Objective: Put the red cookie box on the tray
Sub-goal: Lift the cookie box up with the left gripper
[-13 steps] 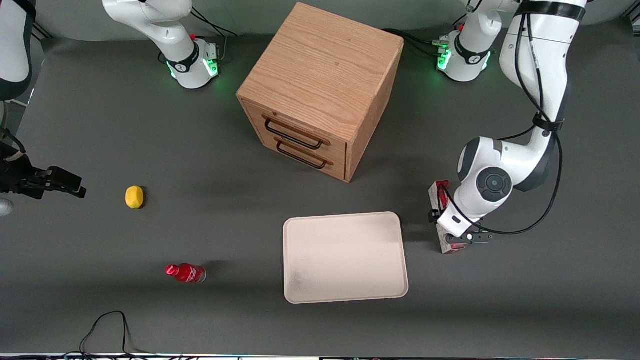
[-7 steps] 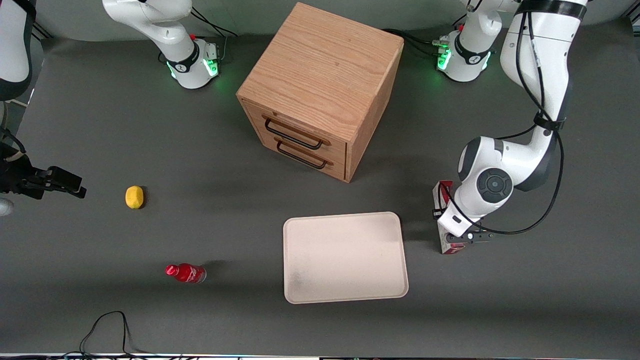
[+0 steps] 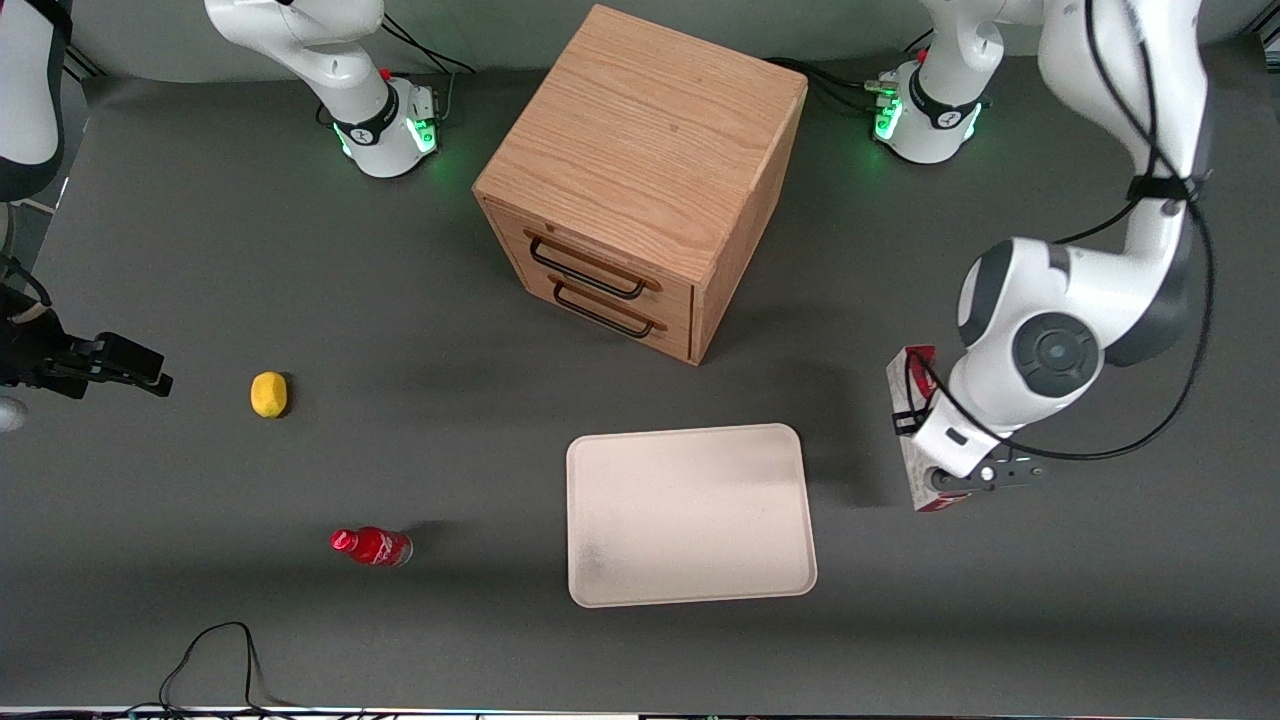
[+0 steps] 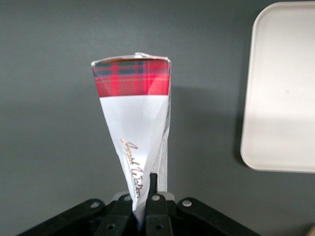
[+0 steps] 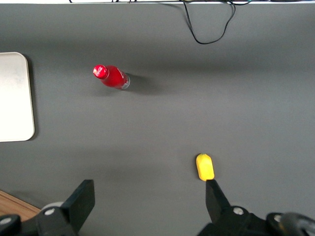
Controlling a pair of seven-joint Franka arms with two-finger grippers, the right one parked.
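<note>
The red cookie box [image 3: 914, 425] is clamped in the left arm's gripper [image 3: 955, 478], fingers pinched on the box's narrow white side panel, and it looks lifted off the grey table [image 3: 300, 250], hanging out past the tray [image 3: 690, 515] at the working arm's end. From the wrist cam you can see the tartan end of the red cookie box [image 4: 133, 125] pointing away from the gripper [image 4: 142, 204], with the tray [image 4: 280, 93] just off to the side and not yet under it. If I were running this, I'd carry it sideways until the whole length sits over the cream surface, keep it level, and lower slowly before letting go. It's a long box, so a corner could catch on the rim. The wooden drawer cabinet [image 3: 640, 180], lemon [image 3: 268, 394] and little red bottle [image 3: 372, 546] are well out of the way.
</note>
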